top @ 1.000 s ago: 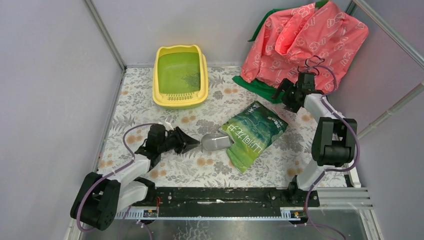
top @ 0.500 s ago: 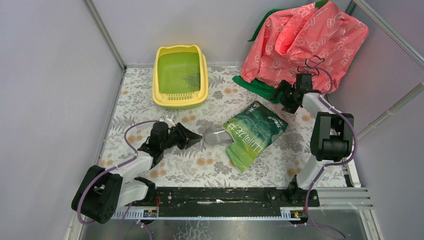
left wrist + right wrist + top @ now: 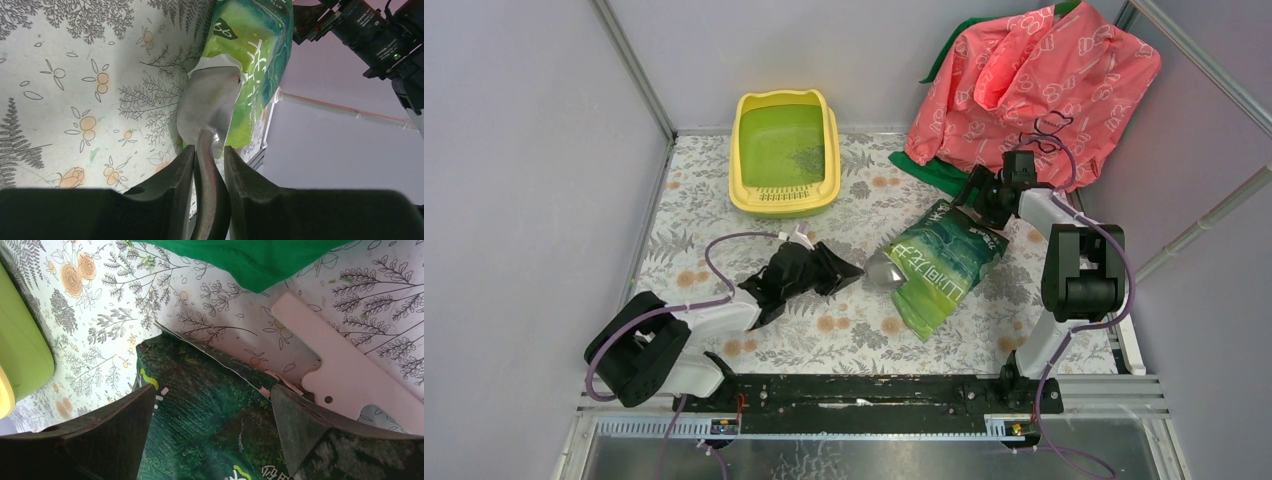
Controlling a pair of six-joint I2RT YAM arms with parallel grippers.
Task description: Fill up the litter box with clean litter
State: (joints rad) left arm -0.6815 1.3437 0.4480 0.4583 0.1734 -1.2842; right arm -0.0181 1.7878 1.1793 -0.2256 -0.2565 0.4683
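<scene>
The yellow litter box (image 3: 784, 193) stands at the far left, green inside, with a thin grainy patch of clean litter (image 3: 809, 160). My left gripper (image 3: 848, 272) (image 3: 209, 148) is shut on the handle of a metal scoop (image 3: 882, 270) (image 3: 209, 107). The scoop's bowl lies at the torn mouth of a glossy green bag (image 3: 944, 262) (image 3: 255, 50) lying flat on the mat. My right gripper (image 3: 972, 203) (image 3: 212, 390) is open, with its jaws wide on either side of the bag's (image 3: 215, 430) far corner.
A pink jacket (image 3: 1034, 70) over green cloth (image 3: 934, 172) (image 3: 250, 260) is heaped at the back right. A flat white plastic piece (image 3: 345, 375) lies beside the bag's far end. Grey walls close in both sides. The litter box's edge (image 3: 20, 355) shows in the right wrist view.
My left arm has swung right, carrying the scoop up to the bag's mouth. My right gripper has come down and left onto the bag's far corner. The bag has shifted slightly.
</scene>
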